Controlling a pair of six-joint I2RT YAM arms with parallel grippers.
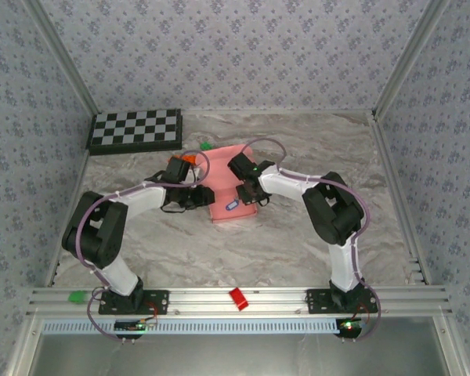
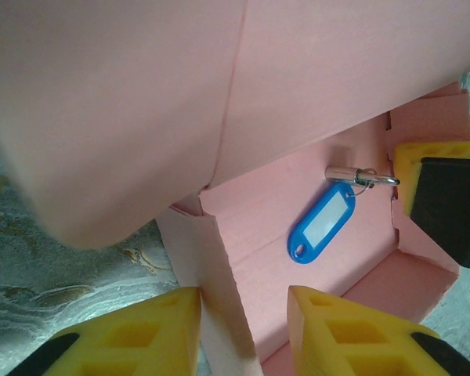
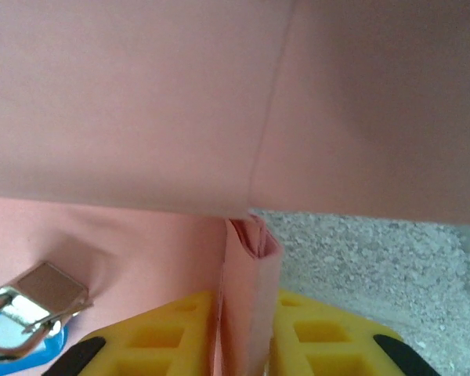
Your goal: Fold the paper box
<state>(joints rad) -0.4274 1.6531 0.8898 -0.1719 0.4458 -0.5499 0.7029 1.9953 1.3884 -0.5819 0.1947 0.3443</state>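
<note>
Paper box (image 1: 227,160) sits in the middle of the table (image 1: 298,251). It's pink and half built, with the walls up and a big flap (image 2: 141,102) hanging over the open tray.

Going left to right: there's a checkerboard (image 1: 135,129) off in the back left corner, well apart from everything. Then the left gripper (image 2: 243,313), whose jaws straddle the box's left wall with slack on one side, so it's loose and not pinching. Inside, a blue key tag (image 2: 323,223) with a metal clip (image 2: 360,176) lies flat on the box floor. Over on the right, the right gripper (image 3: 249,313) has its yellow fingers (image 3: 329,329) snug against both faces of the right wall. Honestly can't tell if it's squeezing or just resting there.
</note>
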